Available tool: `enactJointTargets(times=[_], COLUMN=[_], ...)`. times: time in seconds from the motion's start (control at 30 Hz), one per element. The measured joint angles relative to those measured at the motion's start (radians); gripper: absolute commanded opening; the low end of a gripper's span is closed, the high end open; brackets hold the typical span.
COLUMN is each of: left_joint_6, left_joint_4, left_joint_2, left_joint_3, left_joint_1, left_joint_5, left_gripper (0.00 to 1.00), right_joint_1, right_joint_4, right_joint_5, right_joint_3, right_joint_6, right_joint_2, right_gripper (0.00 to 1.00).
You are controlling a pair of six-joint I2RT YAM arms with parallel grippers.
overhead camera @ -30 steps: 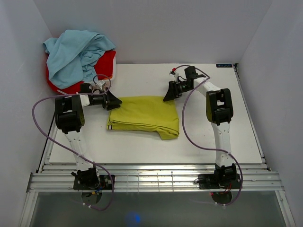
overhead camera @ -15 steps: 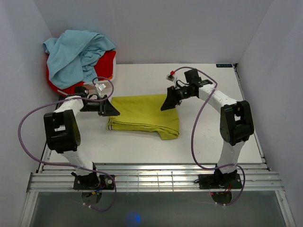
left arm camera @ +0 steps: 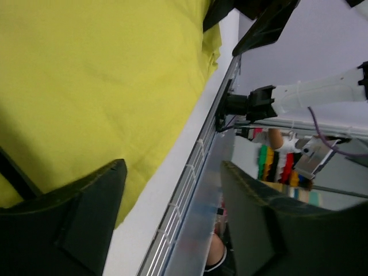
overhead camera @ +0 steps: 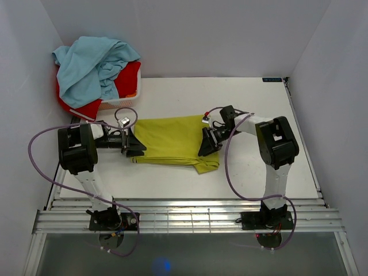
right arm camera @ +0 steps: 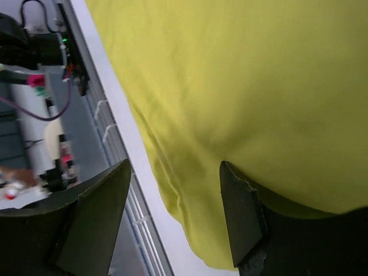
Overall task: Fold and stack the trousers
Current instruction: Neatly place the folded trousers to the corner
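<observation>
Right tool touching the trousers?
Cannot tell. The right wrist view shows the right tool open over the trousers near their edge, but no plain contact or gap. The top view only shows overlap.

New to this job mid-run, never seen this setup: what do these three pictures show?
Two robot arms stand at the near edge of the table. The overhead picture looks down from behind them; the other two come from a camera on each wrist. Folded yellow-green trousers lie mid-table. The left fingers are at their left end, the right fingers at their right end, both spread, holding nothing. A light blue garment and a red garment are heaped at the far left corner.
</observation>
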State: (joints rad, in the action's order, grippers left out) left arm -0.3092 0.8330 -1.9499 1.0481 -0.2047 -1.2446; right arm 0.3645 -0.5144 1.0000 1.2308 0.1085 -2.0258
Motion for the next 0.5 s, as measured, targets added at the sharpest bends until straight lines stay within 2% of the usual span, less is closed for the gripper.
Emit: enactJointTargets(times=[0.1,0.13,0.3,0.37,0.4,0.5], left_joint_6=[-0.068,-0.08,-0.074,-0.037,-0.019,0.03], left_joint_4=[0.066,0.084,0.092,0.058,0.045,-0.004], left_joint_2=[0.078,0.112,0.272,0.324,0.348,0.419], left_joint_3=[0.04,0.062,0.182,0.195,0.195,0.179], left_joint_1=[-0.024,-0.048,-0.269,-0.351,-0.375,-0.386], left_joint_5=[0.002,-0.005,-0.065,-0.051,-0.037,0.026], left_gripper=[0.97,0.98,0.98,0.98,0.98,0.98], right_joint_1=[0.02,0.034,0.212,0.304,0.347,0.462], right_joint_4=[-0.084,-0.106,-0.099,-0.085,-0.077,-0.058], right_joint_5=[-0.124,-0.176,-0.481,-0.58,-0.62,-0.743], right_joint_3=[0.122,0.185,0.446,0.52,0.551,0.621], right_joint_6=[0.072,0.095,0.165,0.162,0.153,0.129], right_joint_2=[0.038,0.053,0.135,0.13,0.115,0.029], right_gripper=[0.73,0.74,0.77,0.89,0.98,0.97])
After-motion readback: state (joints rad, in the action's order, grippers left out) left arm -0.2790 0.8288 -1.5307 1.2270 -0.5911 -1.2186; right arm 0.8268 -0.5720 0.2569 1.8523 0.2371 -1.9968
